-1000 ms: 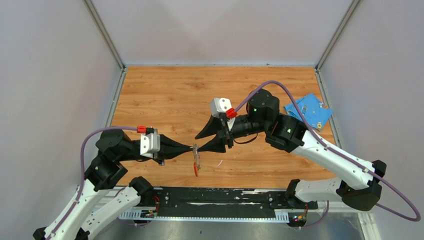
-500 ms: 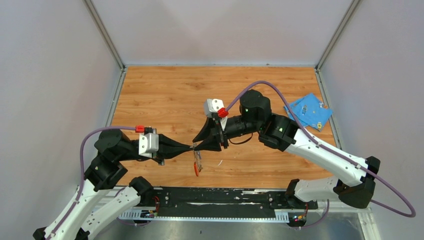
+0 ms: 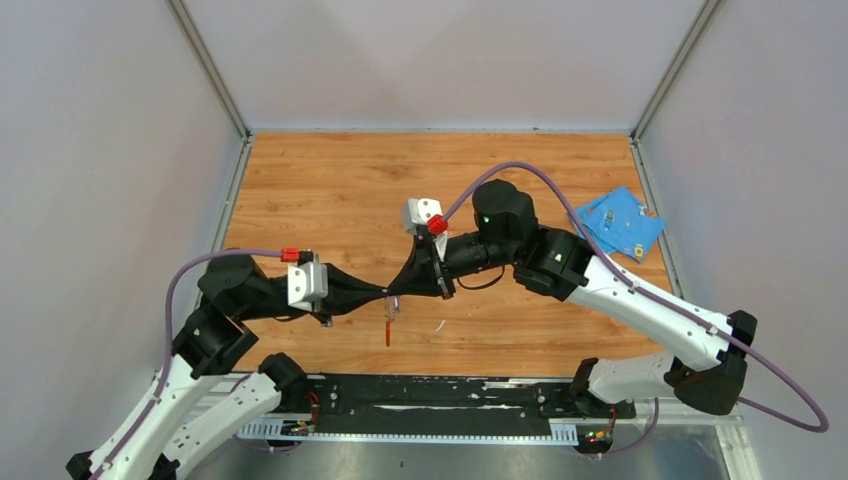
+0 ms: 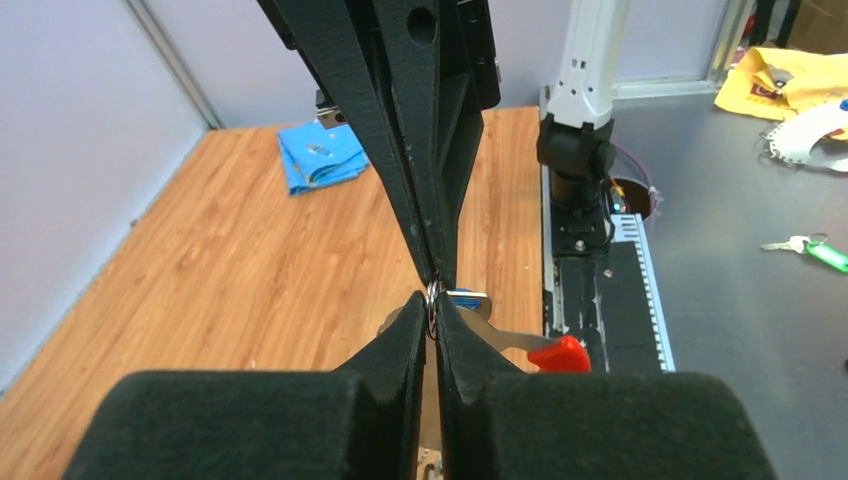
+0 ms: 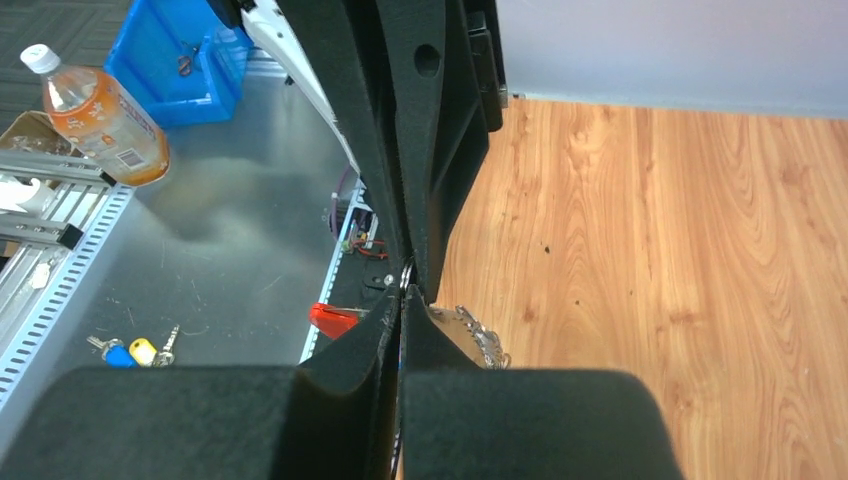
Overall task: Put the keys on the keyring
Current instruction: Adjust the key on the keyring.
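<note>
- The 2 grippers meet tip to tip above the table [image 3: 330, 190].
- Left gripper [image 3: 384, 298]: jaws pinched tight on the keyring [image 4: 555, 353] at its small metal ring.
- Right gripper [image 3: 398, 292]: jaws closed narrow on the same ring from the opposite side.
- The keyring's strap hangs below both tips, red end lowest.
- Blue key [image 4: 466, 297]: just beside the left fingertips, next to the ring; cannot tell if threaded.
</note>
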Controlling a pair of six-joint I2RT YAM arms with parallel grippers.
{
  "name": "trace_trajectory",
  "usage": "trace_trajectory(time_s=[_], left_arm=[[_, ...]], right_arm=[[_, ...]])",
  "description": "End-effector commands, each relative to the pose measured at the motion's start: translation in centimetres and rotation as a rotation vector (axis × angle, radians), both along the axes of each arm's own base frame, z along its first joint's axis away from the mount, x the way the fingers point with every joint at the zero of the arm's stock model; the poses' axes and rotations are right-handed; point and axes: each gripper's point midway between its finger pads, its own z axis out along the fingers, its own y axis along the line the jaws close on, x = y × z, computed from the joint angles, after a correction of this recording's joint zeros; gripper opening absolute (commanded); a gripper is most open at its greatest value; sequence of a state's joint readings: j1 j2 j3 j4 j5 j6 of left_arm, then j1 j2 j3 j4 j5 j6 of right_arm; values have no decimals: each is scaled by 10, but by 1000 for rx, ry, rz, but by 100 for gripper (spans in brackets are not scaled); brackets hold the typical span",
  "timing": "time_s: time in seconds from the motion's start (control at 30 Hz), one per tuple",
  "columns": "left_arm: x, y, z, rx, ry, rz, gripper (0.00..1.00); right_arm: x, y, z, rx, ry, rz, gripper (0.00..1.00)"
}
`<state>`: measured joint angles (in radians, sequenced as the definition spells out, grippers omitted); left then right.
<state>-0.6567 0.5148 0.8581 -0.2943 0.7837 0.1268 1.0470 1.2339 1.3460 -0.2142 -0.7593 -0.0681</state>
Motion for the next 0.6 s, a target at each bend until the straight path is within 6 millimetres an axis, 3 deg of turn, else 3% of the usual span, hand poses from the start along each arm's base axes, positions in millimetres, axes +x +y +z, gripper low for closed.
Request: trace_trajectory(time_s=[0.0,0.1,0.17,0.33,0.57], left_arm=[[8,0,-15,80,1,17,16],[2,1,-28,146,7,-25,29],[-1,3,-35,185,-2,-46,32],[-4,3,-39,216,-17,-75,31],[5,2,-41,235,-30,-54,21]], right_arm=[[9,-1,-14,-103,20,-57,0],[13,-4,-25,-188,28,-88,0],[14,-6,-30,-239,30,-98,0],[14,-5,-35,-342,12,-109,0],[6,1,-37,-431,-26,-93,0]])
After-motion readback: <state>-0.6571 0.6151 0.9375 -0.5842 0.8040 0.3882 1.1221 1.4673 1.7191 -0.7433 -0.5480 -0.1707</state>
